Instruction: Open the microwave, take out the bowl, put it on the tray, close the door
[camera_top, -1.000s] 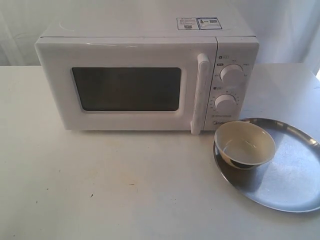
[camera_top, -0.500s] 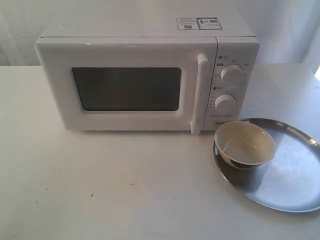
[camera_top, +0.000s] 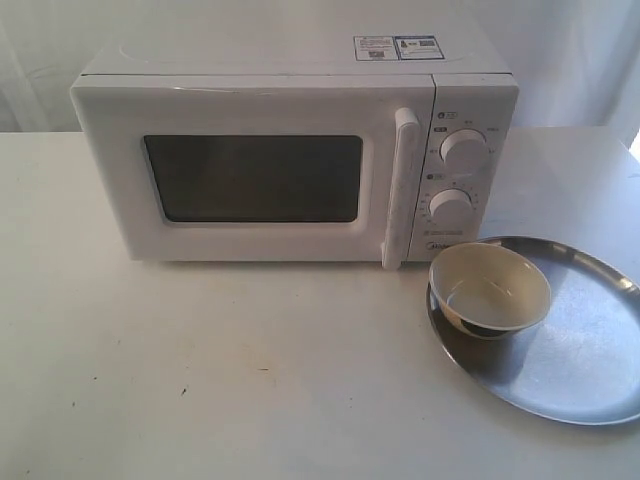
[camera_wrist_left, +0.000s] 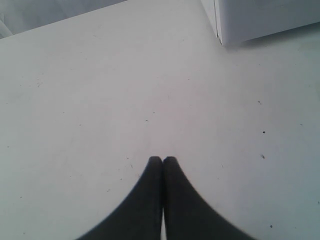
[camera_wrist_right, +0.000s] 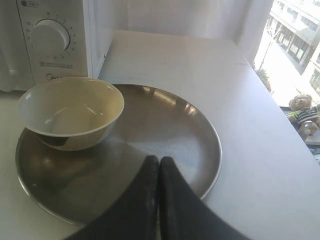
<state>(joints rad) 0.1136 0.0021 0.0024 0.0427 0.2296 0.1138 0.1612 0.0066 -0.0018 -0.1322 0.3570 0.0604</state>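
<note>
White tabletop (camera_wrist_left: 100, 100) lies under both pincers. Clenched on nothing, the left pincer (camera_wrist_left: 162, 159) points toward a corner of the microwave (camera_wrist_left: 260, 20), well ahead. Also clenched and empty, the right pincer (camera_wrist_right: 159, 159) hangs short of the tray (camera_wrist_right: 170, 125) — the bowl (camera_wrist_right: 70, 112) sits on it beyond the tips, near the microwave, whose door (camera_top: 250, 170) is closed.

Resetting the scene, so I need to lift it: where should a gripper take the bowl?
Probably by the rim of the bowl, from above, one finger inside and one outside, on the side toward the bare middle of the tray. It stands upright and open, and the microwave stands close on the other side.
</note>
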